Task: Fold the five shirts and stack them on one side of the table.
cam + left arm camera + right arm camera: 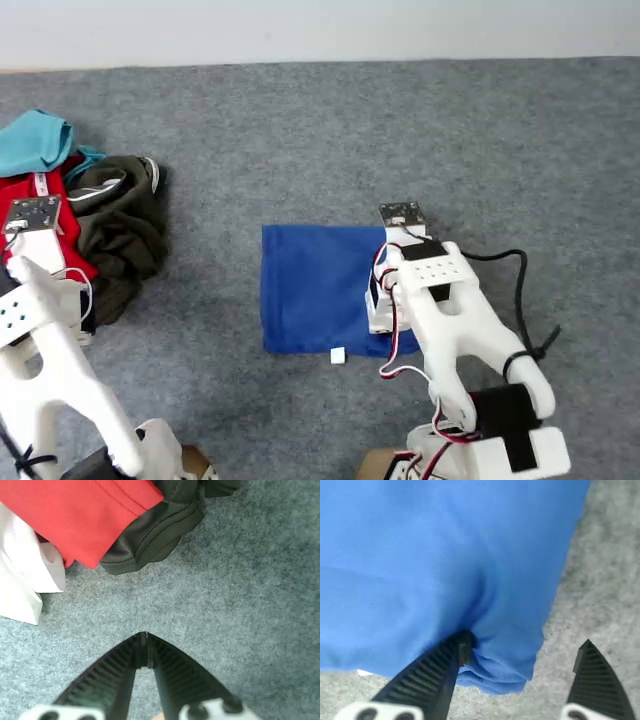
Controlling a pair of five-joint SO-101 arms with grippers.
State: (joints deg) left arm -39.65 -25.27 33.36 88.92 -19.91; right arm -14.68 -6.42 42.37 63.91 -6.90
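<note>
1 folded blue shirt (315, 290) lies centrally on the table (450, 130); right gripper (526, 647) open at its right edge, 1 finger (435, 675) on the cloth. Left gripper (146, 650) closed, empty, beside the crumpled shirt pile (110, 220) at far left.

The right gripper (526, 644) has its jaws spread wide across the edge of the blue shirt (445, 555). One black ribbed finger (432, 672) has its tip dug right into the cloth, and the fabric dimples and creases around that tip. The other finger (595, 680) stands off the shirt, over the grey felt table (605, 570), clear of the cloth. Between the two, the shirt's corner bunches into a soft, doubled-up lip, with layers showing along its rim. A small white scrap (364, 672) peeks out at the shirt's edge, near the finger that presses in.
</note>
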